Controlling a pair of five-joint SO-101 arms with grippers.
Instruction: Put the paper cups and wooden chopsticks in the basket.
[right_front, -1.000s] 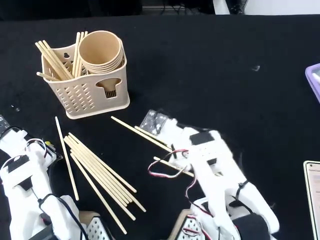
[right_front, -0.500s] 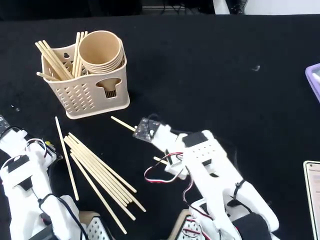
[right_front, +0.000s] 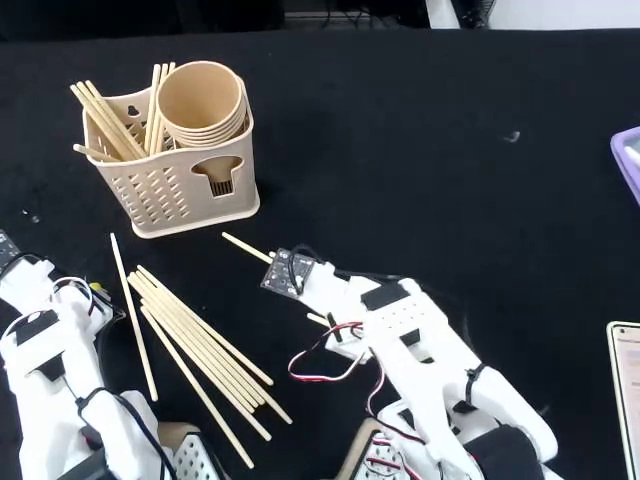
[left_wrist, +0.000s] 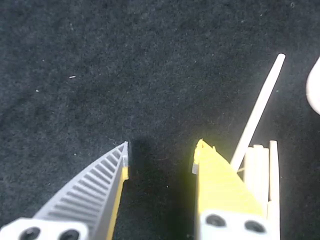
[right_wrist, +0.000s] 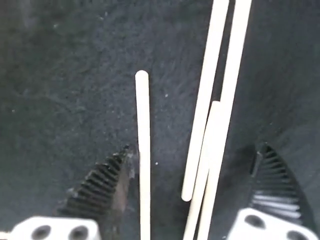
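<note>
Your right claw (right_wrist: 192, 155) was wide open, holding nothing, over a few loose wooden chopsticks (right_wrist: 202, 100) on the table (right_front: 450, 150), near the basket (right_front: 180, 195). If you closed there, you could pinch several, and some might slip out.

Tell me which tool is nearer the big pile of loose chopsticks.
Left. The left tool sits beside the ends of the pile; the right tool is farther off, straddling separate chopsticks.

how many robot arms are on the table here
2. The left arm sits at the near-left corner beside the chopstick pile; the right arm lies over loose chopsticks near the middle.
</note>
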